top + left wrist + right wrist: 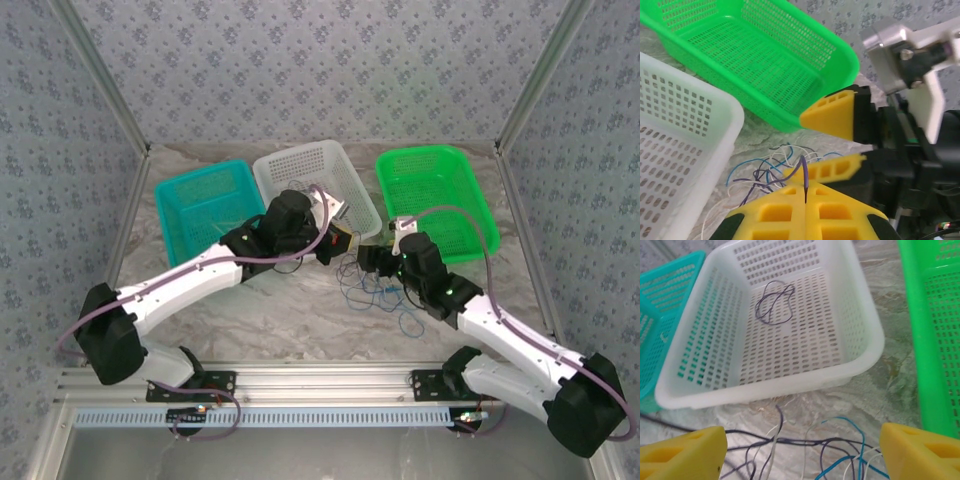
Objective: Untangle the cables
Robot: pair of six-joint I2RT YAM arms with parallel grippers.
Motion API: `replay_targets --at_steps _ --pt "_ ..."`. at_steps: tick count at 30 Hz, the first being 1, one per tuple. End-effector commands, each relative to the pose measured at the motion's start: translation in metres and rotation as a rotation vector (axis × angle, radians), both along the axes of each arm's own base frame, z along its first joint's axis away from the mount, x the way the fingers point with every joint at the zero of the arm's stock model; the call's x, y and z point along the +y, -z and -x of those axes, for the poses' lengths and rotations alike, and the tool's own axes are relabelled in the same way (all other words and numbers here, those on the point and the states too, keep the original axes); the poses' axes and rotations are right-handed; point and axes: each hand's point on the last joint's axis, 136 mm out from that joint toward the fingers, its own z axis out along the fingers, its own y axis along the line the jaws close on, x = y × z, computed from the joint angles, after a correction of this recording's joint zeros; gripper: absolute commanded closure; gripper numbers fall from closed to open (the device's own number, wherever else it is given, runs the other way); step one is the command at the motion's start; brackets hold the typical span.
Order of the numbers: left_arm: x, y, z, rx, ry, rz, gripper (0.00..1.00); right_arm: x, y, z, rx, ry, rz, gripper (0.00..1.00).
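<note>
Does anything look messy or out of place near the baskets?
Yes: the cables lie in a tangled blue, purple and whitish heap on the table near the white basket. One purple loop sits alone inside it.

3 baskets stand in a row at the far side of the marbled table (250,325): a teal basket (205,205) on the left, a white basket (315,175) in the middle and a green basket (435,195) on the right. The left gripper (343,243) is near the white basket's near right corner, with the right gripper (369,259) just beside it. The cables (362,291) lie in loose, thin loops on the table just in front of both grippers.
</note>
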Motion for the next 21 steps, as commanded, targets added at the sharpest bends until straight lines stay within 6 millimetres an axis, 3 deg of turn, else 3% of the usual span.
replay_targets --at_steps 1,10,21 --pt "-0.004 -0.018 0.007 0.018 0.027 0.098 1.0 -0.008 -0.016 -0.014 -0.086 0.098 -0.056 0.17" --pt "-0.004 -0.02 0.007 0.02 0.022 0.112 1.0 0.023 -0.021 -0.018 -0.07 -0.012 -0.137 0.17" --pt "0.007 -0.008 -0.011 0.026 -0.056 0.088 1.0 0.012 -0.019 0.007 -0.062 -0.055 -0.143 0.18"
